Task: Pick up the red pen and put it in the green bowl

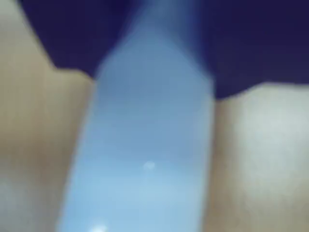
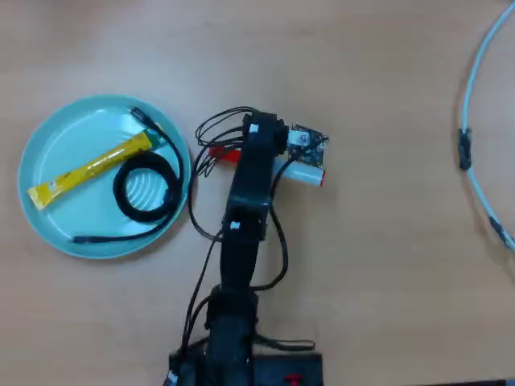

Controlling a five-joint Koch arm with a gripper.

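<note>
The red pen (image 2: 304,172) lies on the wooden table right of the green bowl (image 2: 56,145), with its red cap (image 2: 225,153) towards the bowl and its small red end tip away from it. In the overhead view the arm's head covers the pen's middle and hides the gripper. In the wrist view the white barrel (image 1: 149,154) fills the centre, blurred and very close. The gripper (image 1: 157,53) shows as dark blue jaws on either side of the barrel at the top. They press on it.
The bowl holds a flat yellow sachet stick (image 2: 88,167) and a coiled black cable (image 2: 146,189). A thin pale blue cable (image 2: 475,121) curves along the right edge. The arm's base (image 2: 241,362) stands at the bottom centre, with loose wires (image 2: 217,129) beside the arm.
</note>
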